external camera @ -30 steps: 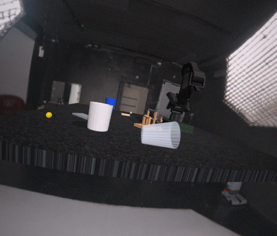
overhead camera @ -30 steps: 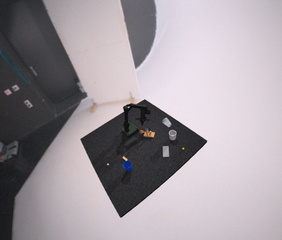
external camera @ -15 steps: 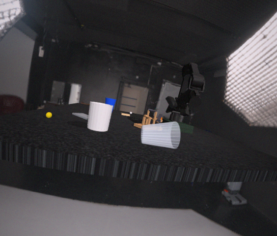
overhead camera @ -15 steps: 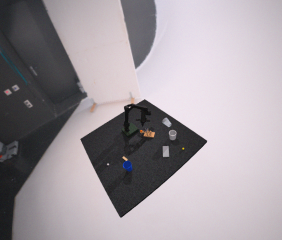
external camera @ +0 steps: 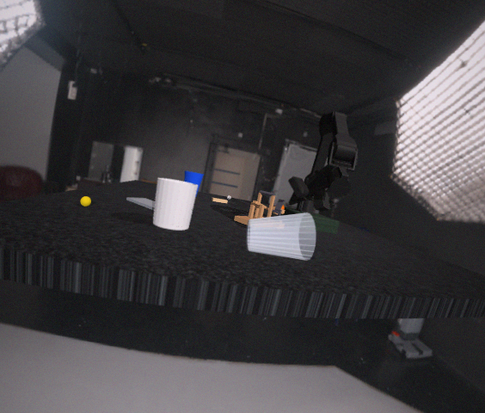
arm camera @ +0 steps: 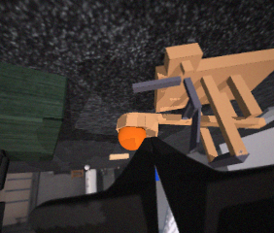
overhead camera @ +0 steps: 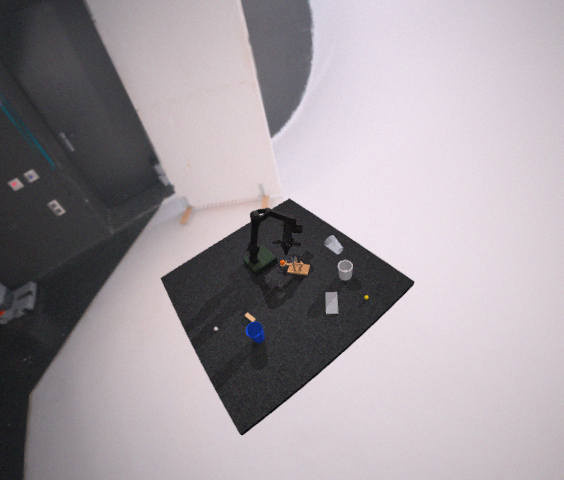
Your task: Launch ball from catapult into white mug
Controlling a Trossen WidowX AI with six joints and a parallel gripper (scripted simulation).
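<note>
The gripper point(overhead camera: 286, 251) point(arm camera: 150, 142) is closed on nothing, its tips pointing down near the cup end of the wooden catapult point(overhead camera: 298, 268) point(external camera: 260, 211) point(arm camera: 215, 83). The orange ball point(overhead camera: 282, 262) point(external camera: 283, 207) point(arm camera: 131, 138) sits in that cup. The white mug point(overhead camera: 345, 270) point(external camera: 174, 204) stands upright on the counter point(overhead camera: 292, 330) point(external camera: 101, 249), apart from the catapult; a translucent cup point(overhead camera: 333, 244) point(external camera: 282, 236) lies on its side.

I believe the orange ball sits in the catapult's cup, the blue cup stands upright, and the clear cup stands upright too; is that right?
Not quite: the clear cup lies on its side, as the exterior view shows. The rest holds.
</note>
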